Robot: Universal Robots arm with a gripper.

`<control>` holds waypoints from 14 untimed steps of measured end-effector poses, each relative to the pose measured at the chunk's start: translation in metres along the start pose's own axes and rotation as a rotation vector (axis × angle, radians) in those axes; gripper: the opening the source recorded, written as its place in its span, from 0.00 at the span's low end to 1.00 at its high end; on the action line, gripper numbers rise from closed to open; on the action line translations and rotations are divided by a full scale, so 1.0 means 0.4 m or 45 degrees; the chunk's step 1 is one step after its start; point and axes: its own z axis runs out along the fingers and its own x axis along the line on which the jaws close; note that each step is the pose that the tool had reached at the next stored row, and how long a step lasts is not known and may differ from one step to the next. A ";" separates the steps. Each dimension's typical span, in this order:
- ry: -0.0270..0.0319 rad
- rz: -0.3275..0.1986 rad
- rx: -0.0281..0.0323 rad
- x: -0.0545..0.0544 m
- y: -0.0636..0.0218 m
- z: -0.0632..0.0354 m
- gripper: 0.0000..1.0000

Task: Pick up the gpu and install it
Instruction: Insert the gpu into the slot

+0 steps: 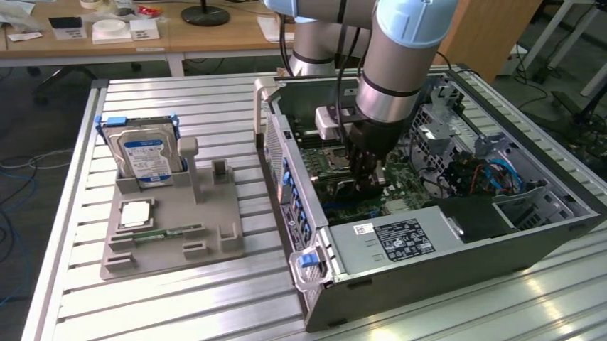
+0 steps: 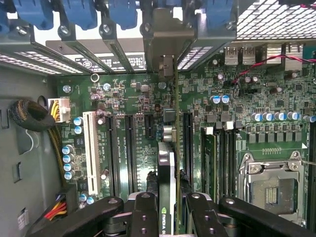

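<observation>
One arm: grey-and-light-blue robot arm [image 1: 403, 64] reaches down into the open grey metal PC case [image 1: 427, 277], over the green motherboard [image 2: 133, 103].
Gripper: black two-finger gripper [image 2: 168, 210], jaws pinching the card edge-on from both sides.
GPU: thin green card with black cooler block and silver end bracket [image 2: 167, 197], held upright above the motherboard, bracket [image 2: 165, 47] up against the case's rear slot openings; seated or not — can't tell, probably just over a black slot.
Beside the case: grey plastic parts holder [image 1: 170, 234] on the slatted aluminium table [image 1: 190, 305].
Holder contents: silver hard drive with blue-white label [image 1: 145, 155] standing upright; narrow green memory stick [image 1: 166, 233] lying flat.
</observation>
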 end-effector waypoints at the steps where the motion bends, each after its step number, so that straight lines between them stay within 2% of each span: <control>1: 0.0004 0.000 -0.0002 0.000 0.000 0.001 0.27; 8: -0.0023 0.000 0.0007 0.000 0.000 0.003 0.27; 14: -0.0005 0.000 0.0002 0.000 0.000 0.000 0.27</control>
